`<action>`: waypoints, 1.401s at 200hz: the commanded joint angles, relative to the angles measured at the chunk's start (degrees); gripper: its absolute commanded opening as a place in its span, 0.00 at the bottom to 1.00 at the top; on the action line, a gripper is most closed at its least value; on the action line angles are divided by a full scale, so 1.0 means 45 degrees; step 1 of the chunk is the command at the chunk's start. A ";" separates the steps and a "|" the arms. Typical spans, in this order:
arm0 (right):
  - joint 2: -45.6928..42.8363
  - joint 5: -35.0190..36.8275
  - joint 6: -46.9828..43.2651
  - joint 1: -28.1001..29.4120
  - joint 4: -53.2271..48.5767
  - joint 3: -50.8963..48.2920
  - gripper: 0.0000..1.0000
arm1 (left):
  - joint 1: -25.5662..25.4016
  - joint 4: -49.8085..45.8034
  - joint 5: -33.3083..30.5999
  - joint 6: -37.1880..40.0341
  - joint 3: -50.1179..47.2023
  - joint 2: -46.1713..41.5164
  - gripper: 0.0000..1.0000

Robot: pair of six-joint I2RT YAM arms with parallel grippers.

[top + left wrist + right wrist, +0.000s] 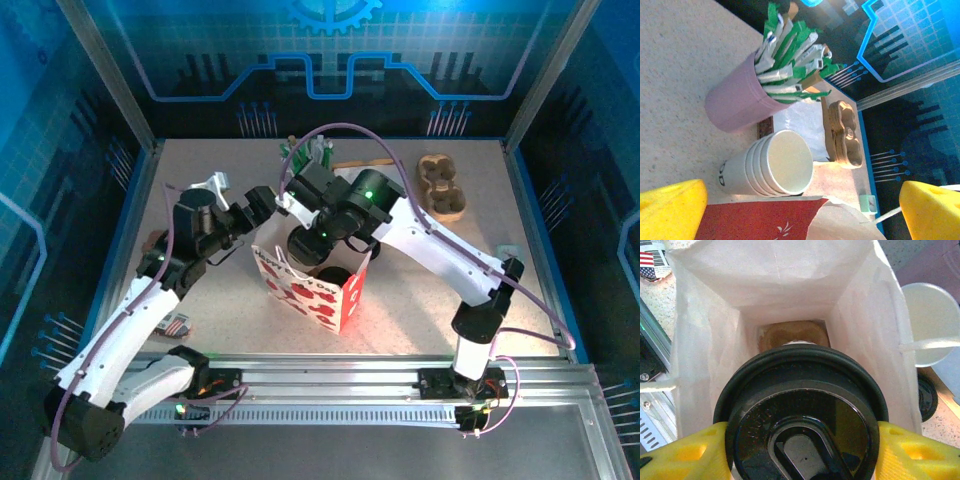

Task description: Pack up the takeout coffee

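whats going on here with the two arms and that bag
The right fingers grip the lidded coffee and hold it in the open mouth of the bag; it is not yet down on the bottom. The left fingers are wide open beside the bag's rim and hold nothing. A stack of cups and a pink cup of sticks stand on the table just past the bag.

Blue circuit-print walls [330,60] w/ alu frame [108,70]; speckled beige tabletop [410,300]; bluish light.
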 commanded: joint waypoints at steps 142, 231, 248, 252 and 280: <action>0.1928 0.0089 -0.0564 -0.0004 -0.1031 0.1498 0.48 | 0.1898 -0.3003 -0.3943 0.4962 0.0992 -0.3130 0.99; 0.2565 0.0377 -0.0594 0.0097 -0.1408 0.1730 0.49 | 0.1899 -0.2698 -0.4244 0.5272 0.0322 -0.3531 1.00; 0.2645 0.0486 -0.0559 0.0095 -0.1449 0.1661 0.48 | 0.1898 -0.2697 -0.4239 0.5311 0.0314 -0.3484 0.99; 0.2654 0.0494 -0.0562 0.0088 -0.1444 0.1643 0.48 | 0.1896 -0.2697 -0.4230 0.5310 0.0321 -0.3472 0.99; 0.2731 0.0541 -0.0522 0.0106 -0.1402 0.1586 0.49 | 0.1895 -0.2692 -0.4207 0.5320 0.0292 -0.3501 0.99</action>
